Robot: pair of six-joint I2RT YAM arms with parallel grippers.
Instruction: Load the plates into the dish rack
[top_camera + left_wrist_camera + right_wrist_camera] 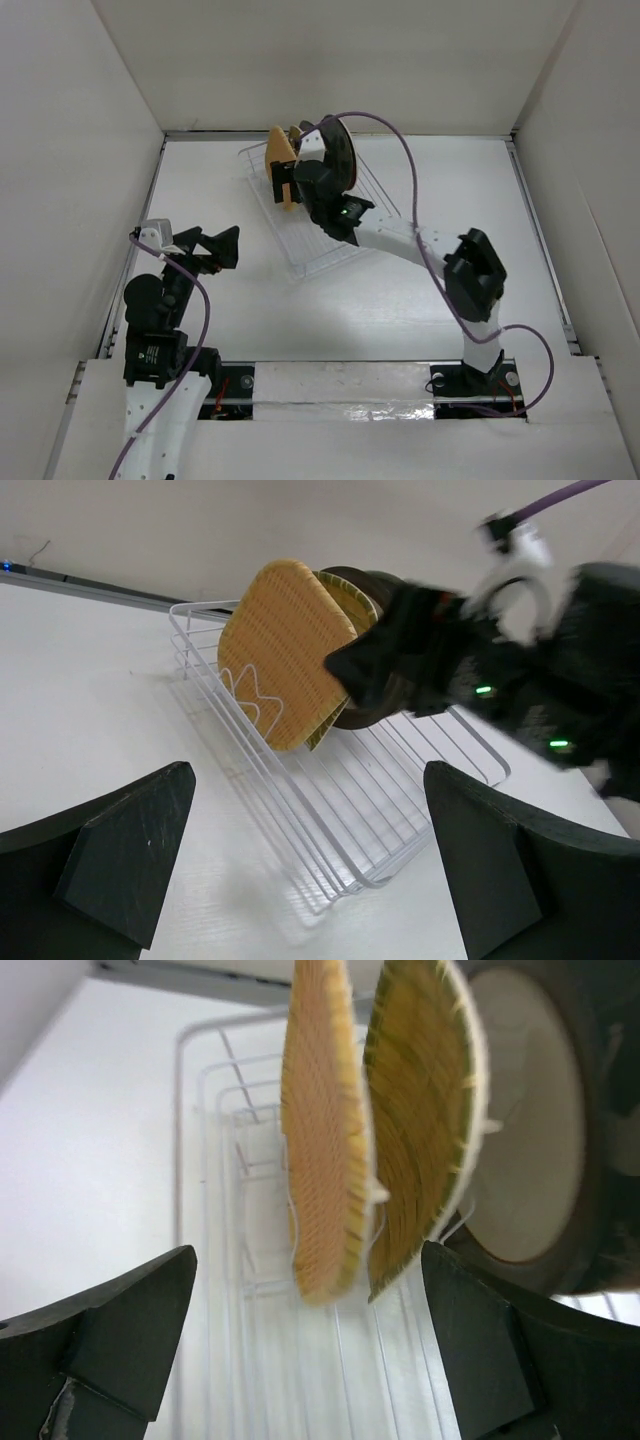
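Right gripper (307, 1260): jaws spread, nothing between them. Its fingers (120, 1345) frame the view, aimed at the plates' edges. Left gripper (308, 775): also spread and empty, hovering off to the left, well apart from the dish rack (325, 250).

Plates stand on edge at the rack's far end, packed close. In the top view the orange woven plate (318, 1140) is leftmost and the yellow woven plate (425, 1130) is just beside it. Next comes a round dark-rimmed plate (525, 1140) with a pale underside. More dark round plate shows past that, partly hidden by the right arm, so I can't count all five. No plates visible loose on the table (450, 180).

Handling, my read:
- **Woven plates:** light, stiff enough, textured. Pinch the top rim, low slip risk. They lean and could tip out of a slot.
- **Dark round plate:** probably heavier, glazed and slick, and would chip if dropped. Take the rim squarely with a deep bite.
- **Rack:** looks light, so a nudge likely slides it.
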